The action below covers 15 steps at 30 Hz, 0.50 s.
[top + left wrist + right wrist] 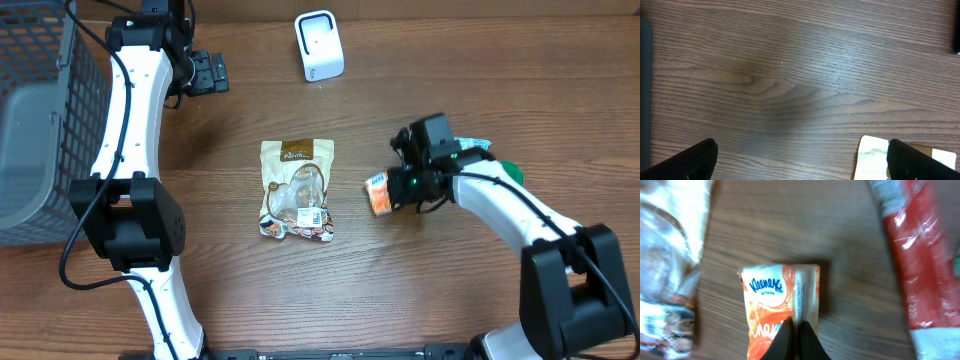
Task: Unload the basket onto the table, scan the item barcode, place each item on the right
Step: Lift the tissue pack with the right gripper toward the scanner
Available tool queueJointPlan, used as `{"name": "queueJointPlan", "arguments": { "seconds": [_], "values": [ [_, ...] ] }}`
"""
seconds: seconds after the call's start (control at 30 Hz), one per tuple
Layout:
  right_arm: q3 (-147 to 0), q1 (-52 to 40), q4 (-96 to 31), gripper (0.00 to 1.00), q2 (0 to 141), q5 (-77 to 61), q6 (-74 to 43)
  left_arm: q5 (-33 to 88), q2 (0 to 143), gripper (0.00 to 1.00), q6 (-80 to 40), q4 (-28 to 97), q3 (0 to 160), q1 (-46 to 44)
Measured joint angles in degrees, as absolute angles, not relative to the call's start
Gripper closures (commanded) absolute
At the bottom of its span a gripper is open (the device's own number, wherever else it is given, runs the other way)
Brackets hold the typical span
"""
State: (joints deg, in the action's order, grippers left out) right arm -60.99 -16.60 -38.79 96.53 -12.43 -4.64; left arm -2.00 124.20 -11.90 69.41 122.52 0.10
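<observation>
A grey wire basket (40, 120) sits at the edge of my wooden table (450, 300). A clear-windowed snack bag (297, 190) lies mid-table, and a red packet (920, 255) lies well apart from it.

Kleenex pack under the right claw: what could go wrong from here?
The right gripper pinches only a thin fold of the Kleenex pack, so it may slip out when lifted. The scanner stands not far off, a short carry. The snack bag lies close beside and could be nudged.

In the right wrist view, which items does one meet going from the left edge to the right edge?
clear snack bag → Kleenex pack → red packet
</observation>
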Motion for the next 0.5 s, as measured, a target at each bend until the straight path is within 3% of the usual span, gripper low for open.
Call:
{"name": "queueJointPlan", "arguments": {
  "seconds": [0.2,0.4,0.5],
  "values": [
    [-71.2,-17.4,-43.0,0.97,93.6,-9.8,-3.6,-2.0,124.2,0.0,-11.9,69.4,122.5,0.1],
    [-92.8,-18.0,-58.5,0.97,93.3,-4.9,-2.8,-2.0,124.2,0.0,-11.9,69.3,122.5,0.1],
    [-103.4,-18.1,-60.2,0.97,93.3,-3.0,-2.5,-2.0,124.2,0.0,-11.9,69.4,122.5,0.1]
  ]
}}
